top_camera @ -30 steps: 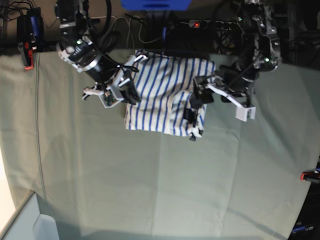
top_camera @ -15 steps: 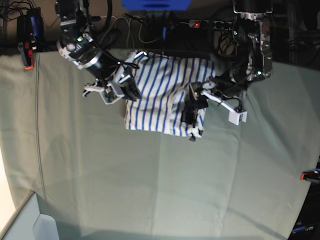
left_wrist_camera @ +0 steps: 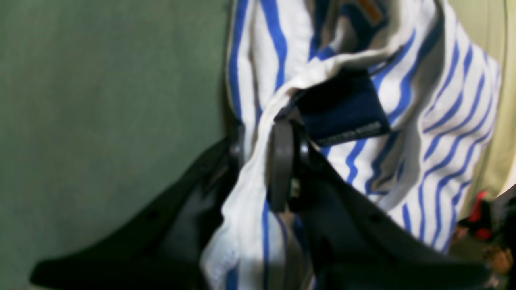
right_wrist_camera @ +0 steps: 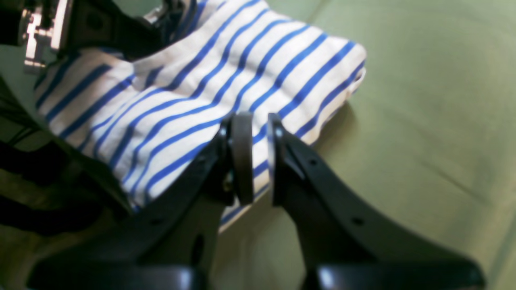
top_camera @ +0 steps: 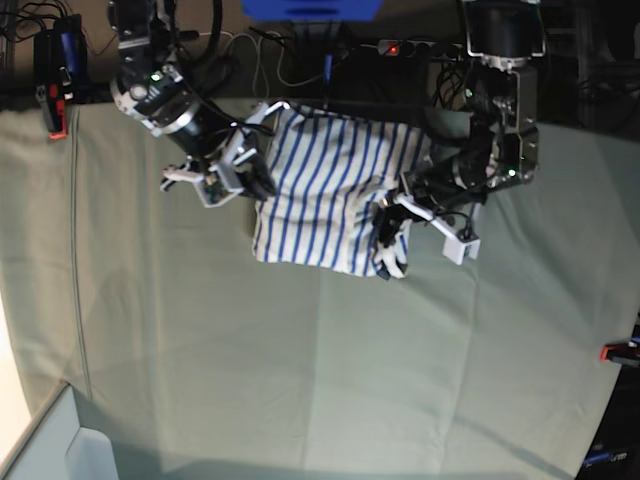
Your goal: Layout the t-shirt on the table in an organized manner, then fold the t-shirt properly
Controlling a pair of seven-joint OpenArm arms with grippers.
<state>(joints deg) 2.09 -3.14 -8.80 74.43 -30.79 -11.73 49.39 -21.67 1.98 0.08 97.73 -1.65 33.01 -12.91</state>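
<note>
- Clearly the nearer stretch of the table (top_camera: 320,380) lies bare — the t-shirt (top_camera: 325,195) sits near the far edge, folded into a compact square.
- The left gripper (left_wrist_camera: 258,161) pinches a white hem of the shirt between its pads; the fabric bulges around them.
- The right gripper (right_wrist_camera: 258,157) has its fingers nearly together at the shirt's other side; whether cloth is caught between them I cannot tell.
- Judging by this, folding is largely done — only tidying or a last fold remains.
- No containers are visible.
</note>
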